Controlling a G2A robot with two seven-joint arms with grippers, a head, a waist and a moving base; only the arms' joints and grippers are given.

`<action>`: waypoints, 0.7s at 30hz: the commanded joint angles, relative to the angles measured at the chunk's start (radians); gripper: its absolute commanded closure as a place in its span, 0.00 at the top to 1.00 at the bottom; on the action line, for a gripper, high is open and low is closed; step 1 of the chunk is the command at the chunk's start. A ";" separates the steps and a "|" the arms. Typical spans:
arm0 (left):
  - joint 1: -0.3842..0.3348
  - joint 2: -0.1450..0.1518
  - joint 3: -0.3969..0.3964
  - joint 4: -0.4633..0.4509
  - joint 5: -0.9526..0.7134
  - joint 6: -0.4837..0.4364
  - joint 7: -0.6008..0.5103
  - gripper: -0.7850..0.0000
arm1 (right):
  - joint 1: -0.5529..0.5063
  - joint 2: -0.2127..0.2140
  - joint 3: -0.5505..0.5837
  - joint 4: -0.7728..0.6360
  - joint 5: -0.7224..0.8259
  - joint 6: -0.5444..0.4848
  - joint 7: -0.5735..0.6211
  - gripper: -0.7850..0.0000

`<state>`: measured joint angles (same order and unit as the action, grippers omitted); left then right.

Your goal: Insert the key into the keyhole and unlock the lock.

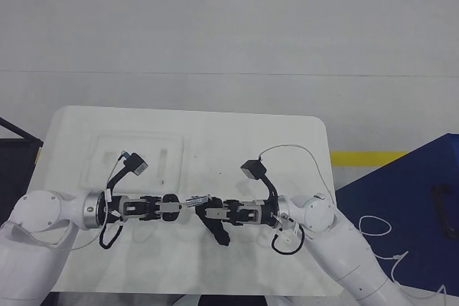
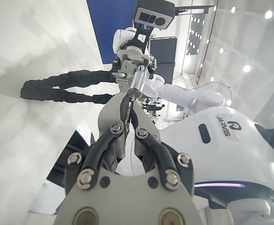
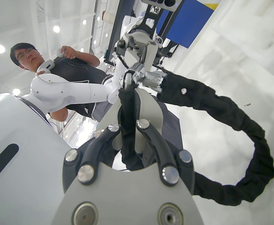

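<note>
My left gripper (image 2: 128, 105) is shut on the key (image 2: 127, 115), a flat metal blade held edge-on between the pads. The key's tip touches the keyhole end of the lock's silver cylinder (image 2: 137, 81); how deep it sits I cannot tell. Opposite it, my right gripper (image 3: 128, 97) is shut on the lock by its black fabric-sleeved part, and the sleeved cable loop (image 3: 245, 141) hangs down toward the table. In the top view the left gripper (image 1: 180, 207) and right gripper (image 1: 212, 210) face each other above the table's front middle, with the lock (image 1: 199, 202) between them.
The white table (image 1: 291, 138) has a shallow white tray (image 1: 141, 149) at the back left. A blue surface (image 1: 421, 199) borders the table on the right. The cable loop (image 1: 219, 229) dangles near the table's front.
</note>
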<state>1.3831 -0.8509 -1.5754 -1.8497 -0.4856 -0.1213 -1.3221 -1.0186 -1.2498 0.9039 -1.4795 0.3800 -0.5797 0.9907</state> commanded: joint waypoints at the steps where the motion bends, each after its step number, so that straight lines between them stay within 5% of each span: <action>1: 0.014 0.000 -0.012 -0.011 -0.006 -0.045 0.003 0.00 | -0.002 0.002 0.006 -0.005 0.016 0.006 0.010 0.00; 11: 0.102 0.001 -0.081 -0.074 0.116 -0.295 0.085 0.00 | -0.005 0.004 0.007 -0.022 0.046 0.033 0.038 0.00; 21: 0.227 -0.012 -0.128 -0.183 0.484 -0.561 0.345 0.00 | 0.003 -0.002 -0.008 -0.012 0.054 0.037 0.044 0.00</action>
<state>1.5991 -0.8610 -1.6993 -2.0238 -0.0545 -0.6631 -1.0119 -1.0159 -1.2510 0.8965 -1.4923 0.4337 -0.5425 1.0339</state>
